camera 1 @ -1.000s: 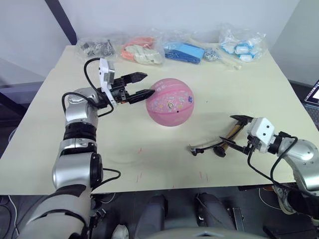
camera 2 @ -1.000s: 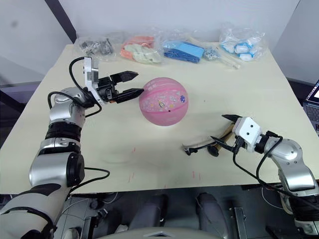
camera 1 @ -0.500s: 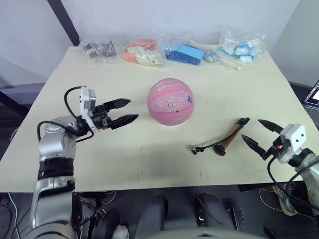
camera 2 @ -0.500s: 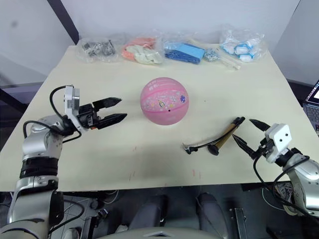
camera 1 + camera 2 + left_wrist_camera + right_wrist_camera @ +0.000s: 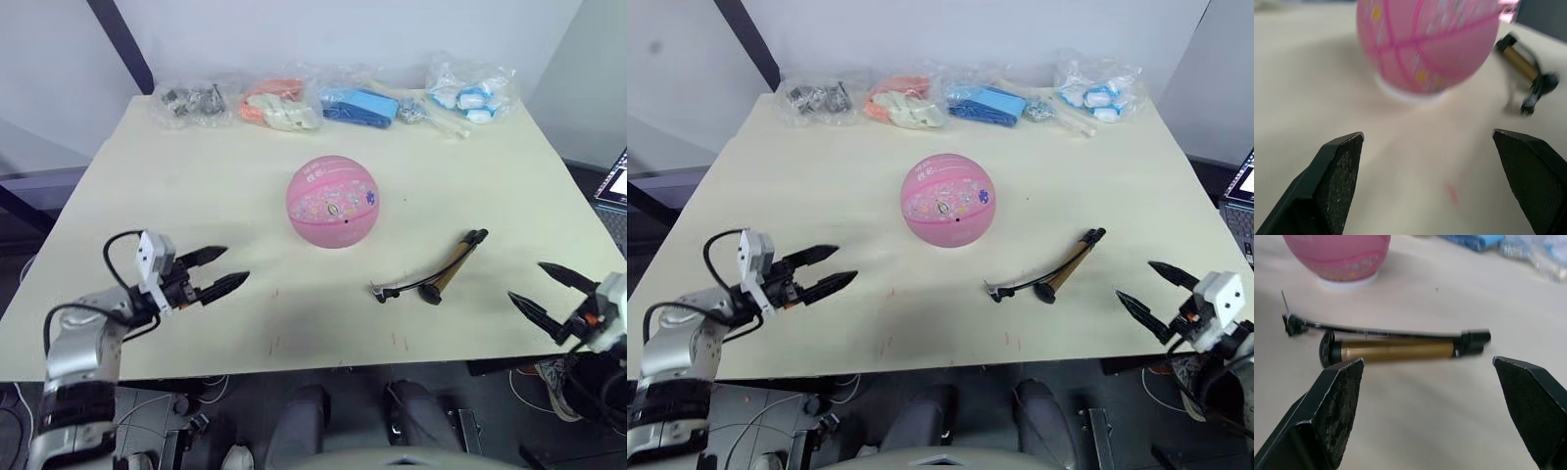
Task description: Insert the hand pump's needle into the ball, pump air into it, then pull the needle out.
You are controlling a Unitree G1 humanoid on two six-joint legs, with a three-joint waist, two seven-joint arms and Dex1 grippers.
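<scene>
Pink ball (image 5: 332,201) (cartoon prints), bronze pump (image 5: 453,265) beside, both claws (image 5: 214,272) (image 5: 548,294) spread, empty

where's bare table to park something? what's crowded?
Bare: the table left of the ball, and the right side between the hand pump and the far bags. Crowded: the far edge, lined with bags.

Left gripper (image 5: 214,271) withdrew from beside the ball (image 5: 332,201) to the near left edge of the table (image 5: 196,186), fingers spread. Right gripper (image 5: 550,292) moved away from the hand pump (image 5: 453,265), backed off to the near right edge, fingers apart. Pump was left flat on the table, needle (image 5: 1285,301) out of the ball.
</scene>
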